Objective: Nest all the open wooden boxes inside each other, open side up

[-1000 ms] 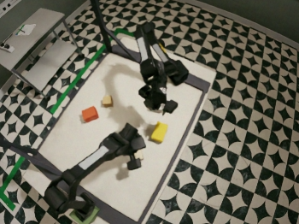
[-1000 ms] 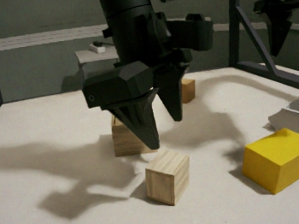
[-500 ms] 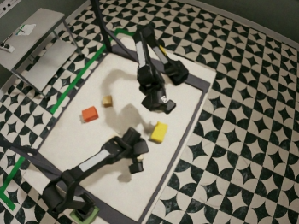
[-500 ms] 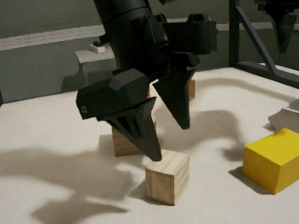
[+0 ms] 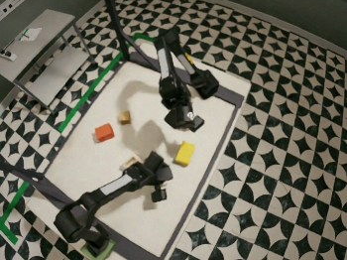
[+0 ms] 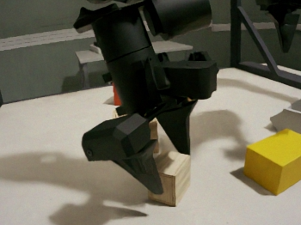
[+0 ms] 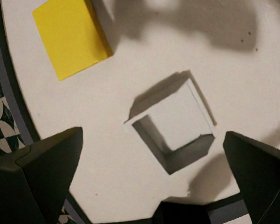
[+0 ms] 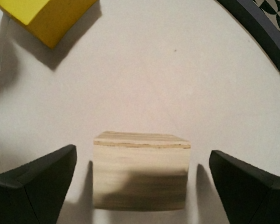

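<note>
My right gripper [image 5: 158, 186] [image 6: 169, 171] [image 8: 145, 156] is open and straddles a small wooden box [image 6: 172, 178] [image 8: 141, 170] on the white mat; its plain grained face shows and I see no opening. Just behind it stands a larger wooden box [image 5: 131, 162] [image 6: 153, 130], partly hidden by the arm. A small tan box [image 5: 124, 117] lies further back. My left gripper [image 5: 184, 121] [image 6: 285, 36] [image 7: 157, 137] is open and hangs above a pale open box [image 7: 187, 156] [image 6: 287, 118] that sits open side up.
A yellow block [image 5: 184, 153] [image 6: 275, 165] [image 7: 70, 35] [image 8: 45, 12] lies between the two grippers. An orange block [image 5: 104, 132] [image 6: 116, 97] lies to one side. A dark frame post [image 5: 114, 22] [image 6: 235, 23] stands at the mat's back corner. A grey side table [image 5: 40, 37] stands off the mat.
</note>
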Robot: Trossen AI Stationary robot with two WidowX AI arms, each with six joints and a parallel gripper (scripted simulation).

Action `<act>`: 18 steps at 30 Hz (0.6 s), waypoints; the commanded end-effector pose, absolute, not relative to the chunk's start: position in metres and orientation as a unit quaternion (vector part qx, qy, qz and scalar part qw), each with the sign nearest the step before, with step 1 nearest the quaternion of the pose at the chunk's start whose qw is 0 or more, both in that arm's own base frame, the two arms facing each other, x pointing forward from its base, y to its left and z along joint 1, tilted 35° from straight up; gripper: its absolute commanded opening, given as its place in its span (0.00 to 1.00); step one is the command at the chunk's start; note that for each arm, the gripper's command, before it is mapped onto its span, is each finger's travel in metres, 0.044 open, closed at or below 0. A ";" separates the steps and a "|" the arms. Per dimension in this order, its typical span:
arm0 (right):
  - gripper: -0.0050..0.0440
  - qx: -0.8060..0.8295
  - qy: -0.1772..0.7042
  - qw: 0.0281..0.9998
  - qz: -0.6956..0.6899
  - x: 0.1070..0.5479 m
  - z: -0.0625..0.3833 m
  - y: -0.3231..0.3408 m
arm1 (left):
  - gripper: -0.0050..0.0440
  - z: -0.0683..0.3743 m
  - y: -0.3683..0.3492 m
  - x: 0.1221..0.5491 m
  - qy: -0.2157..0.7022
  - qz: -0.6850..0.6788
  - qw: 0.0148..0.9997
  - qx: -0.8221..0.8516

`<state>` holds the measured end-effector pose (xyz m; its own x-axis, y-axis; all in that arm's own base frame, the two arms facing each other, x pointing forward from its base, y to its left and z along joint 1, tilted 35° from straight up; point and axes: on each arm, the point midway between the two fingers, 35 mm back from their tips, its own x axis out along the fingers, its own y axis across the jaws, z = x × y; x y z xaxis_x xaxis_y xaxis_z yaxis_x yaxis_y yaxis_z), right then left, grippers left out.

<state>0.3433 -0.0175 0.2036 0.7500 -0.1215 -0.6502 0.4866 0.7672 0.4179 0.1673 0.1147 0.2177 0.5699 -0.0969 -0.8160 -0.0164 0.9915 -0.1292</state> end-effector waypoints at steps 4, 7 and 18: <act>0.92 0.296 0.303 0.890 -0.169 0.356 0.191 -0.014 | 0.92 0.222 0.116 0.168 0.462 -0.022 0.885 -0.053; 0.92 0.297 0.298 0.892 -0.167 0.358 0.193 -0.015 | 0.92 0.222 0.116 0.168 0.462 -0.022 0.885 -0.053; 0.77 0.297 0.298 0.892 -0.167 0.363 0.188 -0.014 | 0.92 0.222 0.116 0.168 0.462 -0.022 0.885 -0.053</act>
<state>0.3608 -0.0148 0.1851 0.7584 -0.1209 -0.6405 0.4801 0.7683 0.4234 0.1673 0.1147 0.2177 0.5695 -0.0974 -0.8162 -0.0160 0.9915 -0.1295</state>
